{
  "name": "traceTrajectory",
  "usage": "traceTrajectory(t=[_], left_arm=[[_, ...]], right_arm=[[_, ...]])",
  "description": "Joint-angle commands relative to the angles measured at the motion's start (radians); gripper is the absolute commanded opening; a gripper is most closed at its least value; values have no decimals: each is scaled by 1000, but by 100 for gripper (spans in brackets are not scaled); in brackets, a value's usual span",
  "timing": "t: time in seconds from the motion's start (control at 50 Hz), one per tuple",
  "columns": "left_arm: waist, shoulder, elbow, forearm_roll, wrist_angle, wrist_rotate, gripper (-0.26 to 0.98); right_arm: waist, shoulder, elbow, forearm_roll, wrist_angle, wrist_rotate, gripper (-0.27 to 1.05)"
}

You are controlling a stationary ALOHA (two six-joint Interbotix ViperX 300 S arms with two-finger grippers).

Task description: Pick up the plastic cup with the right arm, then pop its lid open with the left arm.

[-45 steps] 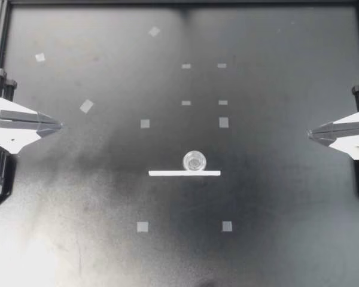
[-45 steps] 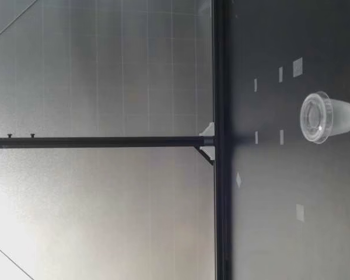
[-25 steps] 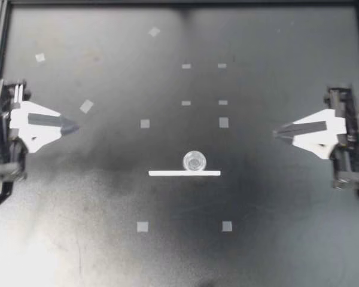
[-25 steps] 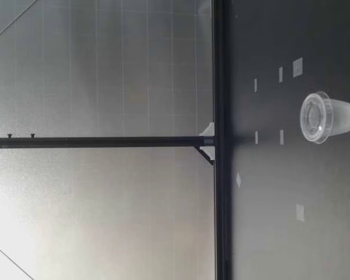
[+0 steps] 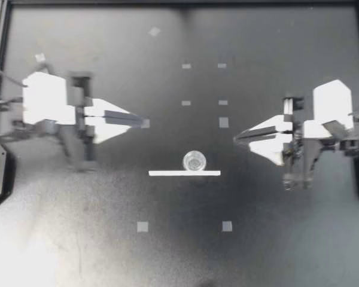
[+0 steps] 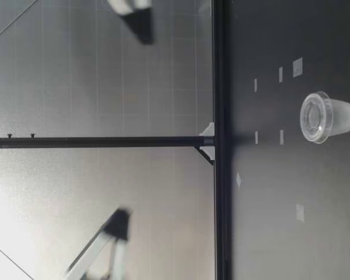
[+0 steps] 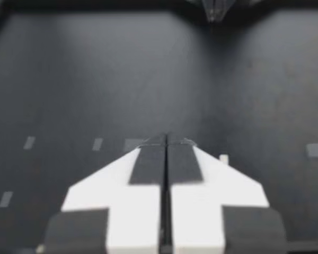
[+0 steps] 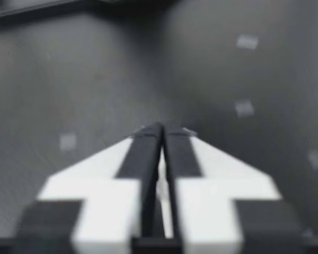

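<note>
Both arms hang out over the table, cup in the middle, nobody touching it

Left gripper (image 5: 145,122) has its fingers pressed together and right gripper (image 5: 236,136) has its fingers slightly open, both holding nothing, tips pointing at each other. The low view puts them well above the table (image 5: 287,239). The clear cup (image 5: 194,160) stands upright between them, a bit off their line, right against the white strip (image 5: 184,173). My take: it's light and see-through, so whichever arm goes for it should spread its fingers well before dropping, come straight down around the wall, and not nudge it over the strip. Loads of bare room on all sides, only flat tape squares (image 5: 224,122) about, and the frame (image 5: 179,3) is well away. The tight bit is the two tips meeting over the cup.
</note>
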Motion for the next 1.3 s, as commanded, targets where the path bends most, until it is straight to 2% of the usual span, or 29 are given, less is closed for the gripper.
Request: traceTrajectory(t=[0.0, 0.1, 0.14, 0.32, 0.56, 0.92, 1.28], left_arm=[[3, 80, -57, 11, -18, 3, -11], [-2, 192, -106, 41, -31, 3, -11], [-5, 225, -118, 52, -35, 2, -11], [-14, 351, -144, 64, -80, 0, -11], [-57, 414, -163, 64, -121, -11, -11], [-60, 500, -196, 64, -126, -21, -11], [-60, 526, -201, 64, -126, -21, -11]], right_arm=[[-8, 54, -18, 0, -28, 12, 48], [-8, 121, -14, 0, -41, 48, 73], [-8, 143, -12, 0, -51, 60, 75], [0, 281, -17, 0, -126, 141, 71], [23, 426, -43, -2, -238, 161, 72], [35, 523, -106, -34, -244, 158, 72], [35, 609, -178, -35, -244, 152, 72]])
